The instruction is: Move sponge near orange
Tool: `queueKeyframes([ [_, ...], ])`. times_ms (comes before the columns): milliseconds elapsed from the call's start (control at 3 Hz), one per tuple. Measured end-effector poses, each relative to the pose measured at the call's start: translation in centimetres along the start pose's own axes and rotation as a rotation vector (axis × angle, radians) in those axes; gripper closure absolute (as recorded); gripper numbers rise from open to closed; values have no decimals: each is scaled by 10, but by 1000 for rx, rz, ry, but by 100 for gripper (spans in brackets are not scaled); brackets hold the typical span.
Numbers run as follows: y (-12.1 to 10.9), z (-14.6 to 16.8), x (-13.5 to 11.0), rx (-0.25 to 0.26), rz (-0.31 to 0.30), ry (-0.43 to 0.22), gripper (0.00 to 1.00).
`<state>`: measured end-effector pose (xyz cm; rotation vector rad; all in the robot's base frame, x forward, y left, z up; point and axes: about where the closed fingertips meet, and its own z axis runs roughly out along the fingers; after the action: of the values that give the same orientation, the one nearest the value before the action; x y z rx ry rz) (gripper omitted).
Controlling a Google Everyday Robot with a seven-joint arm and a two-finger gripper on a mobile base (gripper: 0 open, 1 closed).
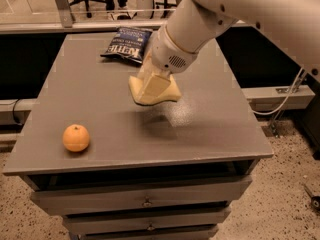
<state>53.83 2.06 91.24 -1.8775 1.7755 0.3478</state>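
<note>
The gripper (152, 86) hangs over the middle of the grey table (100, 134), shut on the pale yellow sponge (170, 93), which it holds a little above the tabletop. The sponge sticks out on both sides of the pale fingers. The orange (76, 138) sits on the table near the front left corner, well to the left of and nearer the front than the sponge. The white arm (200, 24) reaches in from the upper right.
A dark blue chip bag (127, 44) lies at the back of the table, just behind the gripper. Drawers (145, 201) run below the tabletop. Chair legs and a rail stand behind the table. A cable hangs at the right.
</note>
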Motion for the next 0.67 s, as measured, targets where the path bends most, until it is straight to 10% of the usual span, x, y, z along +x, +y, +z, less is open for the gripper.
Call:
queueKeyframes([
  [667,27,33,-38,-41,11,-66,100],
])
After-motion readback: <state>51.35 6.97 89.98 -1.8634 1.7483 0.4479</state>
